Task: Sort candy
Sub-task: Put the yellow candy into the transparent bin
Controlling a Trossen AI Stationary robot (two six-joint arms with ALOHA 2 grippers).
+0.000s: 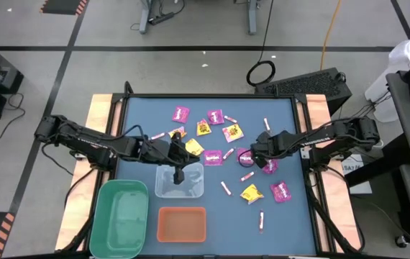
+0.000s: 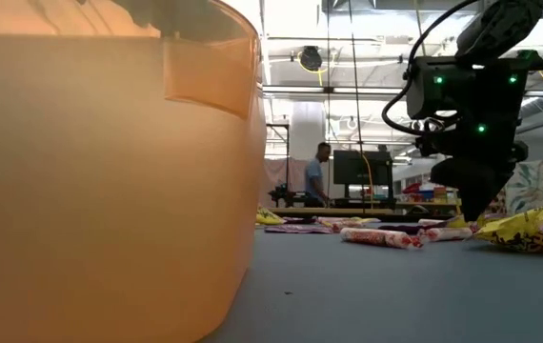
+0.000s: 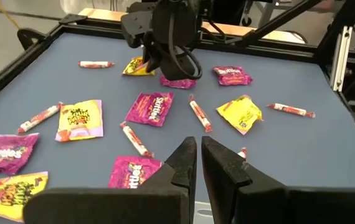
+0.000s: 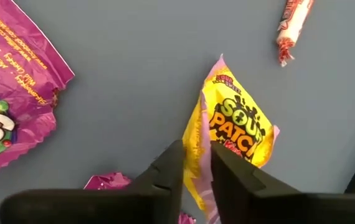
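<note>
On the left of the high view we've got the green bin (image 1: 122, 218) at the bottom edge, with the orange bin (image 1: 182, 224) next to it and the clear bin (image 1: 167, 183) just above that. The left gripper (image 1: 178, 175) hangs over the clear bin, and in its own wrist view its fingers (image 3: 184, 163) are nearly touching, only a thin slit between them and nothing in there.

Moving toward the middle, the candy (image 1: 203, 129) is scattered all over the blue table (image 1: 284, 223): magenta packets, yellow packets and thin pink-and-white sticks, mostly in the center and center-right of the frame.

Right of center, the right gripper (image 1: 255, 154) is down among the sweets. In its wrist view the jaws are pinched narrow onto the edge of a yellow packet (image 4: 230, 134), with a magenta packet (image 4: 6, 99) nearby and a stick (image 4: 293, 28) farther off.
</note>
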